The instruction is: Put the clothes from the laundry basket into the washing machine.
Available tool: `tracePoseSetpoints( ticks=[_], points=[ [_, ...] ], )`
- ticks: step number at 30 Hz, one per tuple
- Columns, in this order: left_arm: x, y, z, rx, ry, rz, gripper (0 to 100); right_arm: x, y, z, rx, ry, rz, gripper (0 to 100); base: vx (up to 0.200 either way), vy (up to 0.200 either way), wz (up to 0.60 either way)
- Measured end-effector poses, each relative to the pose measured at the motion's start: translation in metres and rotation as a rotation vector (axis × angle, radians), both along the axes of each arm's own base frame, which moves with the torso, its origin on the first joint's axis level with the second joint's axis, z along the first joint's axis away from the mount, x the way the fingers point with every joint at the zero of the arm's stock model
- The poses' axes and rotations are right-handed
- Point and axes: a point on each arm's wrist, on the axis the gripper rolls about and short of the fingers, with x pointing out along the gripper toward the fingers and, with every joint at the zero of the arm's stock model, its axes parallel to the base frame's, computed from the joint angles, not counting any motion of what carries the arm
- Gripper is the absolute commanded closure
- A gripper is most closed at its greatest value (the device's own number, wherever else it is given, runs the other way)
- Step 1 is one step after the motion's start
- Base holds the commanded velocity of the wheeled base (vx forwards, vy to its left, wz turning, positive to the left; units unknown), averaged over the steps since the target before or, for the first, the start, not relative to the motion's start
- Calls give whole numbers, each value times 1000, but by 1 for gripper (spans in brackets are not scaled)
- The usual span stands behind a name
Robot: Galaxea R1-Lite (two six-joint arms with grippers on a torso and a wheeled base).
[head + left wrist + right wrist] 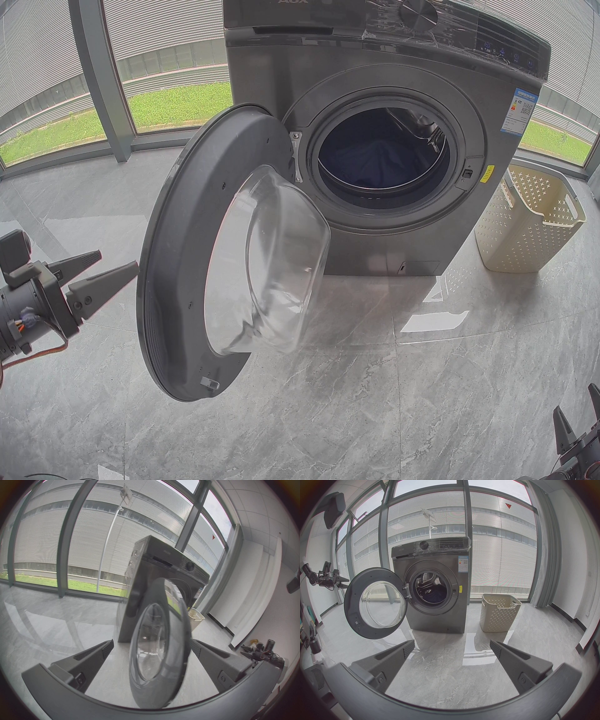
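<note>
Left gripper (pixel 119 260), fingers apart, is hovering beside the open door (pixel 181 262), probably to shut it; right gripper (pixel 452 644) is hanging low, fingers likewise apart.

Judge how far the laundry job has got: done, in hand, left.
Done: dark clothes lie in the drum; the laundry basket looks empty. In hand: nothing held; the left gripper, jaws open, sits by the rim of the open door. Left: probably just closing the door.

right pincer (pixel 574 398) cropped, drum (pixel 381 156) contents indistinct
</note>
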Motion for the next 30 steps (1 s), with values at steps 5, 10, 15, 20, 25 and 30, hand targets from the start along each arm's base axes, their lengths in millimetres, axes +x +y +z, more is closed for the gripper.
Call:
tracePoseSetpoints(
  ticks=[5, 10, 15, 20, 25, 30],
  points=[
    [4, 10, 0, -6, 4, 66, 0, 0, 0, 0, 0, 0, 0, 0, 0, 0, 0],
    [8, 17, -3, -1, 17, 95, 0, 0, 0, 0, 0, 1, 1, 0, 0, 0, 0],
    [13, 15, -8, 5, 43, 84, 0, 0, 0, 0, 0, 0, 0, 0, 0, 0, 0],
    [18, 4, -10, 13, 61, 34, 0, 0, 0, 0, 0, 0, 0, 0, 0, 0, 0],
    [23, -7, -13, 35, 65, -5, 0, 0, 0, 0, 0, 1, 1, 0, 0, 0, 0],
    [33, -22, -13, 49, 27, 2, 0, 0, 0, 0, 0, 0, 1, 0, 0, 0, 0]
  ],
)
